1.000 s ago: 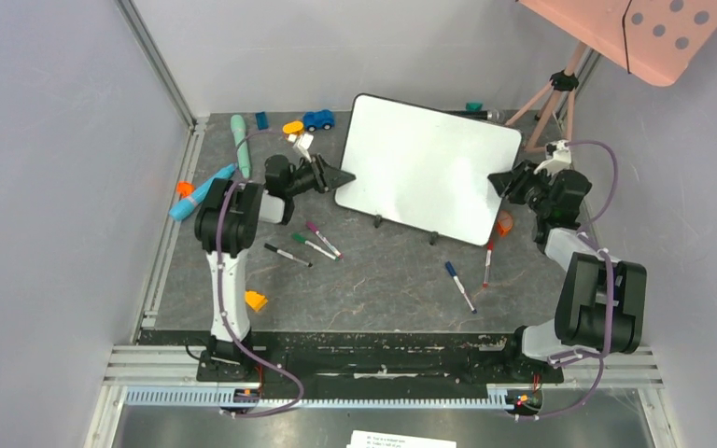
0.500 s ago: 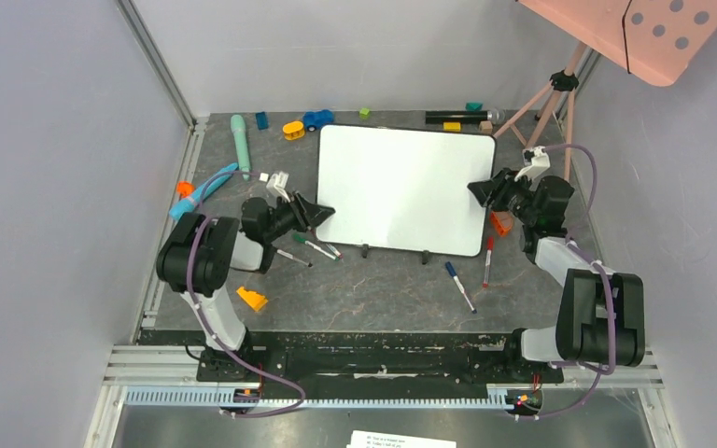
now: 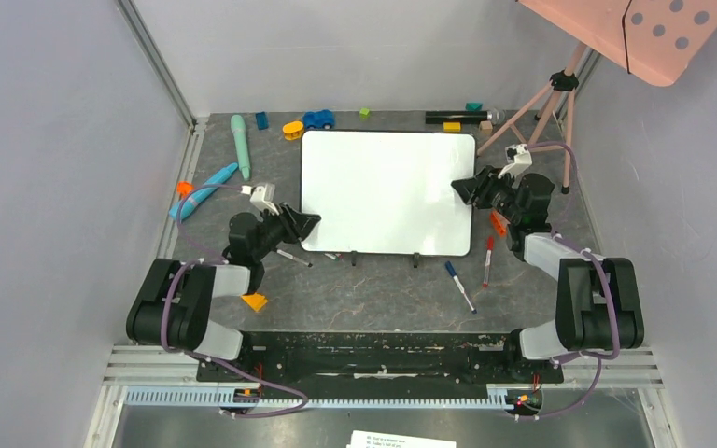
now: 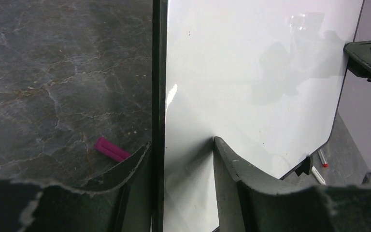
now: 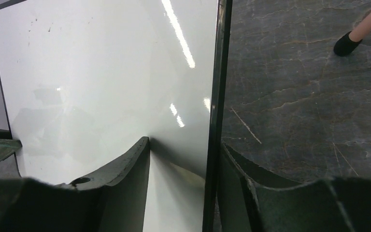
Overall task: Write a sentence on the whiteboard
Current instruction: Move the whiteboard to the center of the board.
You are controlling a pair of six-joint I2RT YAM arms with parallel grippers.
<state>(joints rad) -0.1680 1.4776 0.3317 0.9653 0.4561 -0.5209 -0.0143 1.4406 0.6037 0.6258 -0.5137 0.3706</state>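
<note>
Left pincer [image 4: 181, 179] and right pincer [image 5: 183, 159] each clamp a whiteboard [image 3: 387, 191] edge. Uneven pulls from us could twist it loose.

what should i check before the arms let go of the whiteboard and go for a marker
1. Left tool grip: ok, it straddles the left rim of the whiteboard.
2. Right tool grip: ok, it straddles the right rim.
3. Writing face: ok, blank.
4. Board resting on the table: cannot tell, no view shows the contact.
5. Space under the board: cannot tell, a black marker lies right by its near left corner.
6. Marker to pick: ok, the red marker and blue marker lie loose near the right arm.
</note>
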